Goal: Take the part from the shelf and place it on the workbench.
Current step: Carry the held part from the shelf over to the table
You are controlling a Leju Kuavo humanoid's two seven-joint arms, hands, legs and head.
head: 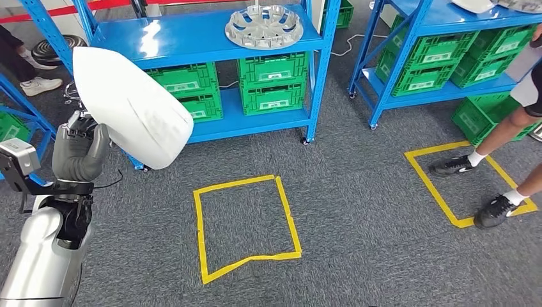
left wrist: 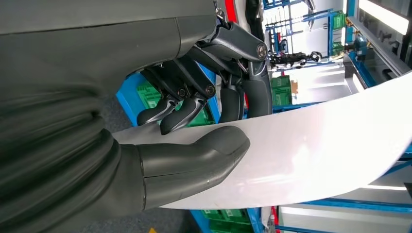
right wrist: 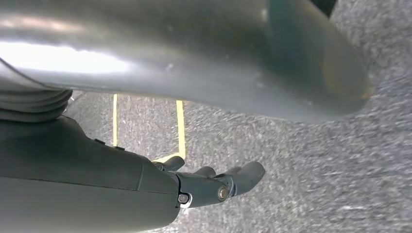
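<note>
Robot hand, left [head: 80, 153], pinches one white curved part [head: 131, 105] at frame's left, thumb [left wrist: 194, 160] against fingers [left wrist: 245, 99]. Right robot hand [right wrist: 214, 182] holds nothing, fingers loosely extended over the floor. One silver wheel cover [head: 264, 26] on the blue shelf [head: 192, 35], upper middle.

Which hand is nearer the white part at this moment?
Left. The left hand grips the white part, thumb pressed against its surface. The right hand hangs over the carpet, holding nothing.
</note>
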